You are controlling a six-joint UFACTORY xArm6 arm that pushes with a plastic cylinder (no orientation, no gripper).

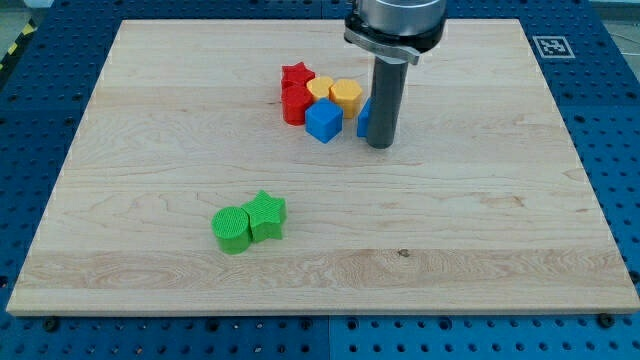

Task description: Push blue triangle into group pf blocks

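- tip [380, 144] on surface [150, 120], touching blue triangle [363, 118], mostly hidden behind rod
- blue cube [324, 121] just left of tip
- no gripper fitted, state not shown

Our tip [380, 145] rests on the pale wooden board [150, 150], touching a blue block [364, 117] mostly hidden behind the rod, shape unclear. At its nine o'clock cluster a blue cube [323, 121], yellow hexagonal block [346, 95], yellow round block [319, 88], red star [296, 74] and another red block [295, 104]. Well apart, at seven o'clock, a green star [266, 215] touches a green cylinder [231, 229].
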